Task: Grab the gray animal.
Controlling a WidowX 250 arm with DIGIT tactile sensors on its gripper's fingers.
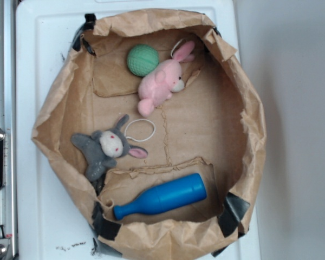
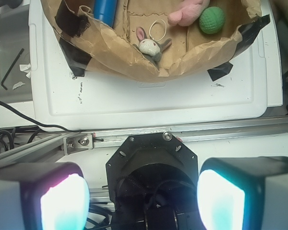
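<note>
The white tabletop [image 1: 38, 32] carries a crumpled brown paper tray [image 1: 244, 108] with raised, taped walls, and everything to be handled lies inside it. Largest of the contents is the blue bottle-shaped toy [image 1: 162, 197], lying on its side along the tray's near wall in the exterior view; next the pink plush rabbit [image 1: 161, 81] toward the far wall, with a green knitted ball [image 1: 143, 59] touching it at the far side. The gray animal [image 1: 103, 149] lies by the tray's left wall, cream face up, one pink-lined ear pointing toward the middle, its white string loop [image 1: 140, 130] spread on the paper just beside its head. In the wrist view the claw [image 2: 143, 201] is wide apart and holding nothing, its two pads glowing at the bottom corners of that picture; it hangs well back from the tray, past the tabletop's edge and above the metal rail [image 2: 182, 134], looking toward the toy [image 2: 151, 47] across the paper wall. The reach has hardly begun, I judge. To do it well, the claw should clear the raised paper wall, centre over the gray body rather than the ear or the loop, and descend with jaws straddling the torso, keeping off the nearby wall.
</note>
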